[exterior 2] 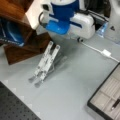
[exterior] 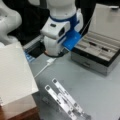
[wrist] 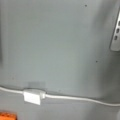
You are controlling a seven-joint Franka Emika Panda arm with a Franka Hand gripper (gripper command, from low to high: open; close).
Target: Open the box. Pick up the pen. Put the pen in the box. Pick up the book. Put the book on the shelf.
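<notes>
Clerk: Entry for the end effector?

Inspector: Looked for the end effector in all three views and found it in the two front views only. Could not tell whether spread or pressed together. Recorded the white and blue arm [exterior: 58, 27], standing over the far side of the table [exterior: 100, 95] in both front views.

Clerk: Below the wrist camera?

Inspector: Noted bare grey table. Noted a white cable [wrist: 75, 98] running across it from side to side, with a small white adapter [wrist: 32, 97] on that cable. Noted an orange item [wrist: 7, 116] at the bottom-left corner of the wrist view, too cropped to identify.

Clerk: And the task's things?

Inspector: Found the box [exterior: 92, 63] open at a front view's right, with its lid [exterior: 107, 20] raised behind the pale compartments. Found the pen [exterior 2: 116, 103] lying in one compartment, at a front view's bottom right. Found the book [exterior: 13, 72] lying flat on the shelf [exterior: 22, 111] at a front view's left, well apart from the box.

Clerk: Anything else on the table?

Inspector: Logged a folding metal stand [exterior: 65, 100] between shelf and box, touching neither.
</notes>
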